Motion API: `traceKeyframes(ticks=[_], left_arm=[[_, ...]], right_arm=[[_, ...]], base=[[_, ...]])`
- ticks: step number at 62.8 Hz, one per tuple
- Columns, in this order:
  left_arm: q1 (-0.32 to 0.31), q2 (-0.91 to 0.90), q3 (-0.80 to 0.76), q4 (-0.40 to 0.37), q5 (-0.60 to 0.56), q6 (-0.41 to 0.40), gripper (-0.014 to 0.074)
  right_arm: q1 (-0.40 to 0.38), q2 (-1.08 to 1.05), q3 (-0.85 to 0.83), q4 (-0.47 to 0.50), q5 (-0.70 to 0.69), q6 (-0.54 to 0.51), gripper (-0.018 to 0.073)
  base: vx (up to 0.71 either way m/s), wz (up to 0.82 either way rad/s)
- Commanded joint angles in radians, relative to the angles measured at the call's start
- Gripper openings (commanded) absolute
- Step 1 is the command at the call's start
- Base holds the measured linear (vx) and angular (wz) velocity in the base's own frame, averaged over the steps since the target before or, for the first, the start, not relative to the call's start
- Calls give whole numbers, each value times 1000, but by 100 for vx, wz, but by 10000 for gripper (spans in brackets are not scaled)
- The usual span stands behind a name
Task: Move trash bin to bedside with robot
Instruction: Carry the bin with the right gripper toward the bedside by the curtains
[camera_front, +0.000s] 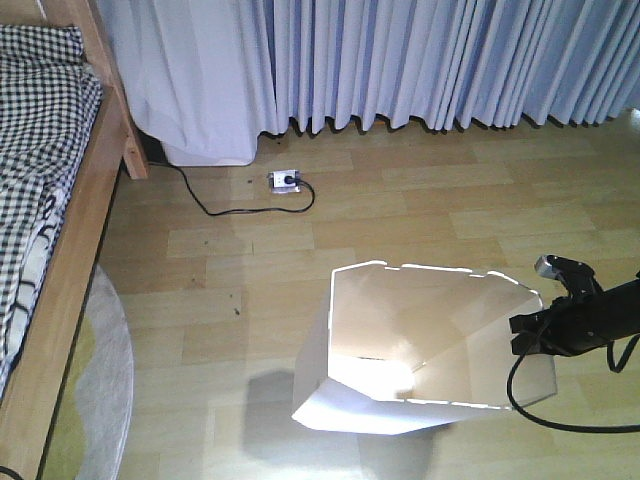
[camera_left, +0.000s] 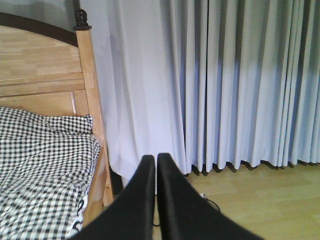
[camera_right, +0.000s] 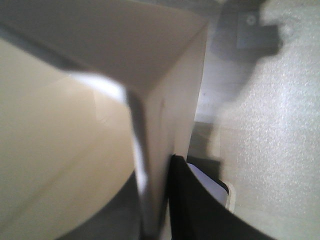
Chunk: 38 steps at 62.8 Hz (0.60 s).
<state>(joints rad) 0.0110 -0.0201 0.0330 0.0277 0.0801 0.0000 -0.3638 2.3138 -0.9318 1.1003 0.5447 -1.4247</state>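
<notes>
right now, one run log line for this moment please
phase: bin gripped | right gripper: shut on trash bin rim | left gripper: shut, empty | trash bin: apart from bed frame, not yet bedside

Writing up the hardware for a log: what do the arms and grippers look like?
The left gripper has two smooth, tapered black fingers. The right gripper and its arm are black too, with a small grey block on top and a black cable looping beneath.
</notes>
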Motion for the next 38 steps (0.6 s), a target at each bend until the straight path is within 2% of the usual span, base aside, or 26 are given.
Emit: traceKeyframes(ticks=[1,38], left_arm=[[-6,-6,12,-9,-74,-14,-6],[-6,-6,12,-9,-74,-14,-6]], right_arm=[[-1,-73,-12,61,196,0,-3],[-1,-73,-12,61,196,0,-3]], base=[[25,-5],[25,6]])
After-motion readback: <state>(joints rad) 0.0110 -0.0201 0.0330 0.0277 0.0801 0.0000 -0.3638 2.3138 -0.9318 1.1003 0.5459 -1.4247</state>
